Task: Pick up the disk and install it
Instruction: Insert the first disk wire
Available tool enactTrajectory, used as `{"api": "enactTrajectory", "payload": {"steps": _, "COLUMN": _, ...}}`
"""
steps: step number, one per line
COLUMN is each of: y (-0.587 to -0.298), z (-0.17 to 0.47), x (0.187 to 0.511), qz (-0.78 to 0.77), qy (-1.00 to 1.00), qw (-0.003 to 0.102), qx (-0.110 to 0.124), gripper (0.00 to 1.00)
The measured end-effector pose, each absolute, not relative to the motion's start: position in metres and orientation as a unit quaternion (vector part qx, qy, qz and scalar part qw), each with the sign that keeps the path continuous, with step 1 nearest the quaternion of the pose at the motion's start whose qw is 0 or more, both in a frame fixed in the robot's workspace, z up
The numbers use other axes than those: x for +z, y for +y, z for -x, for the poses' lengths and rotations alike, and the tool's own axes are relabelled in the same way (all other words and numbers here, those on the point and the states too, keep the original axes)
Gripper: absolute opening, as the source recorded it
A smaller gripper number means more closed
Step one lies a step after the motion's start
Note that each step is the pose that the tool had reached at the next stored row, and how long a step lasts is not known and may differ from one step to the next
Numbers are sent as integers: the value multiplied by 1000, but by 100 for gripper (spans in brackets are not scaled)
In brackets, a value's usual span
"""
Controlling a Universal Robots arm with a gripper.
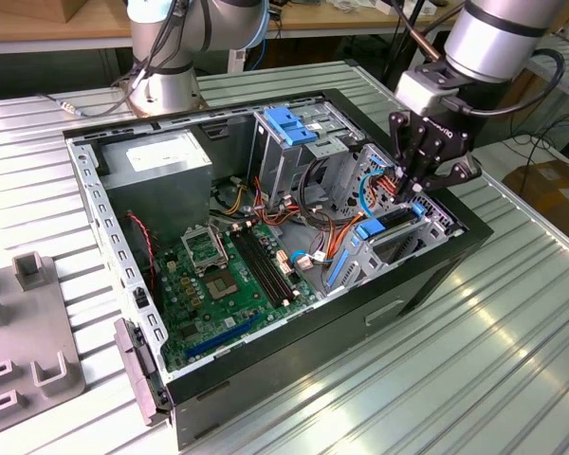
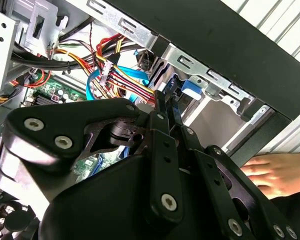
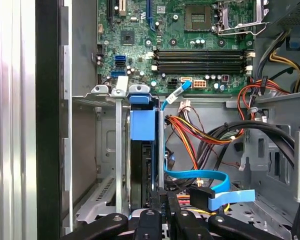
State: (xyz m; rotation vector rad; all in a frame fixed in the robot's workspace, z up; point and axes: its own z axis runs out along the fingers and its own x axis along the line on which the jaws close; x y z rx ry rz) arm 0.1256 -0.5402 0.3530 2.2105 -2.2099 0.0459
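The gripper (image 1: 419, 187) sits in the upper right of the exterior view, its black fingers (image 3: 162, 210) drawn nearly together and reaching down into the open computer case (image 1: 436, 275) at the drive bay. They look pinched on the thin top edge of the disk (image 3: 140, 170); the contact itself is partly hidden by the finger linkages, so a firm hold is a judgement rather than a certainty.

In the first wrist view the disk stands on edge in the lower centre of the frame, a dark slab with a blue rail (image 3: 142, 125) along it, set between the grey metal walls of the bay (image 3: 121, 150). Its long axis runs straight away from the fingertips, up the frame toward the motherboard (image 3: 190, 45) (that is, down into the slot). It appears already partly seated.

Red, orange and blue cables (image 3: 205, 180) crowd just beside the bay. A person's hand (image 2: 275, 172) rests on the table at the right edge of the second wrist view, outside the case wall.
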Motion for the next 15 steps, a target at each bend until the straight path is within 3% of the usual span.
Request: {"api": "enactTrajectory", "payload": {"steps": 15, "y": -550, "z": -119, "x": 349, "qz": -710, "qy": -704, "qw": 8, "qx": 15, "gripper": 17}}
